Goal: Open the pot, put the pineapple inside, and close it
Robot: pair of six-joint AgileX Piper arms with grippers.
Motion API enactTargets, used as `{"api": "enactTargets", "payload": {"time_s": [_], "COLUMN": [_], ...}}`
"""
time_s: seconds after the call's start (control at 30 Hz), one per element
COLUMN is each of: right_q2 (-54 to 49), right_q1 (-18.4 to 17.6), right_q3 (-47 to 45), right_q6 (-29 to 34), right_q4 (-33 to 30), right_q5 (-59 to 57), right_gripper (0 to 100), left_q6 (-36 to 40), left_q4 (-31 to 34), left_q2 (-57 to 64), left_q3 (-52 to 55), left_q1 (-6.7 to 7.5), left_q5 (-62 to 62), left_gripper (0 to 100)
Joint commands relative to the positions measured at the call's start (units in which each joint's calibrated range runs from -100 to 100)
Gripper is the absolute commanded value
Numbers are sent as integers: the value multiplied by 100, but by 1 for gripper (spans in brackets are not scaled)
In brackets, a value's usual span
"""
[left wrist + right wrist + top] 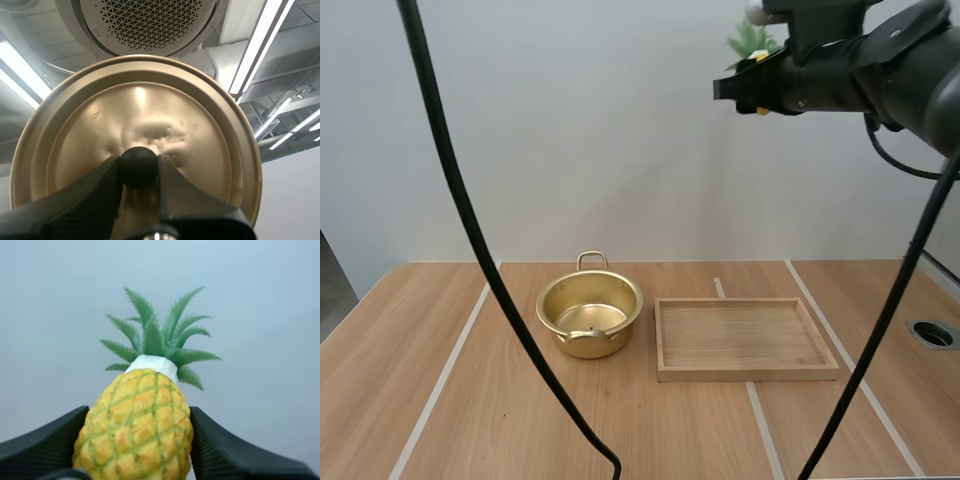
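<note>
A gold pot (590, 314) stands open on the table, left of centre, its inside bare. My right gripper (740, 90) is raised high at the upper right, shut on a yellow pineapple (135, 427) with a green crown; the crown (752, 42) peeks out behind the arm. In the right wrist view the two fingers (47, 442) press the fruit's sides. In the left wrist view my left gripper (138, 167) is shut on the black knob (138, 166) of the gold lid (135, 145), which is held up facing the camera.
A shallow wooden tray (744, 339) lies right of the pot, nothing on it. A round grommet hole (933, 334) sits near the table's right edge. Pale strips run across the wooden tabletop (440, 380).
</note>
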State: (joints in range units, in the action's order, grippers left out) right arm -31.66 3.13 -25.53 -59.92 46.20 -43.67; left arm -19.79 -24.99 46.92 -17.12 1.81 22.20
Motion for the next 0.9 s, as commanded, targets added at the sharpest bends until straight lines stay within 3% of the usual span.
{"api": "enactTargets", "payload": {"time_s": [0.0,0.1,0.27,0.37,0.53,0.87], "right_q2": [-1246,-1298,-955,-658,-52,1499], "right_q1": [397,365,100,-191,-543,-1291], "right_q3": [42,42,42,42,42,42], "right_q6": [961,857,-353,-689,-968,-937], "right_q4": [-13,438,1543,1695,1530,-10], "right_q5": [1326,983,-1212,-2043,-2909,-3307], "right_gripper": [0,0,0,0,0,0], "left_q6": [3,3,3,3,3,-125], "left_q4": [-53,-53,-64,-64,-64,-50], "left_q2": [43,43,43,43,43,43], "left_q3": [-15,-15,-15,-15,-15,-15], "left_q1": [14,14,14,14,14,14], "left_q5": [-349,-349,-349,-349,-349,-349], "left_gripper": [0,0,0,0,0,0]}}
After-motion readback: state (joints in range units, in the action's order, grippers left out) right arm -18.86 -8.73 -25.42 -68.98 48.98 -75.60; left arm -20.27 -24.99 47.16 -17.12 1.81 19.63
